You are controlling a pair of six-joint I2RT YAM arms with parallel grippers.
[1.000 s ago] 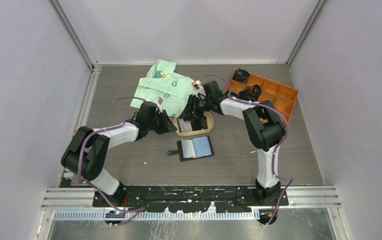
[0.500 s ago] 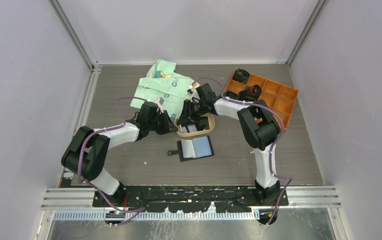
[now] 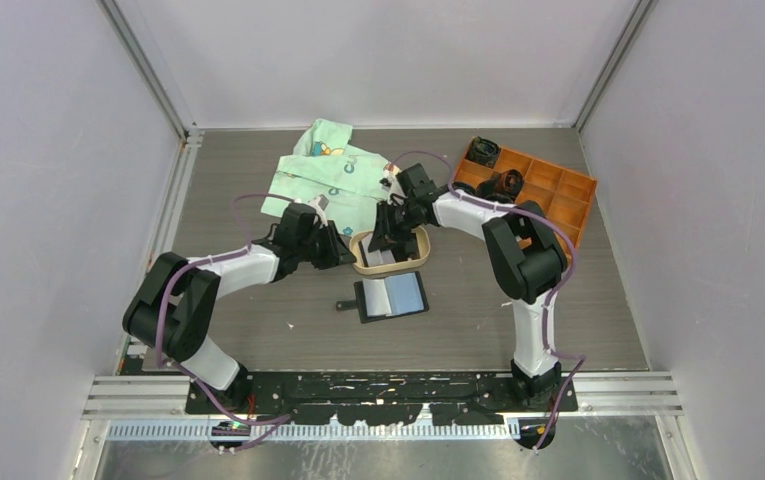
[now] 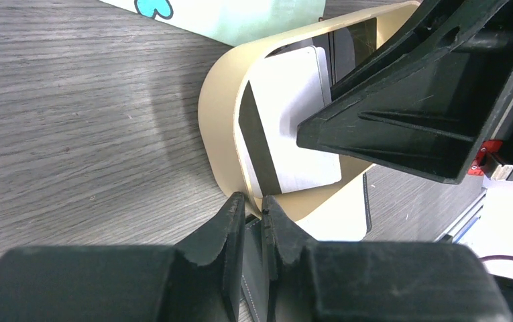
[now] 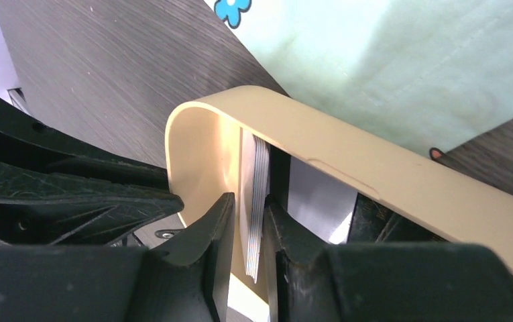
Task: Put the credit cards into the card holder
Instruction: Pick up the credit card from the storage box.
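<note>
Narrowing since earlier, right jaws are still closing around credit cards [image 5: 253,201] (in tray [image 5: 347,168]); left jaws clamp tray rim.

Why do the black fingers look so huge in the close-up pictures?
Left wrist view: the left hand sits right by the lens, so its fingers dwarf the tan tray. Right wrist view: same for the right hand around the cards. Top view: farther off, both look tiny.

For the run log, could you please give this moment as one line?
left gripper: shut on tray rim | right gripper: astride credit cards, grip unclear | card holder: lying open
</note>
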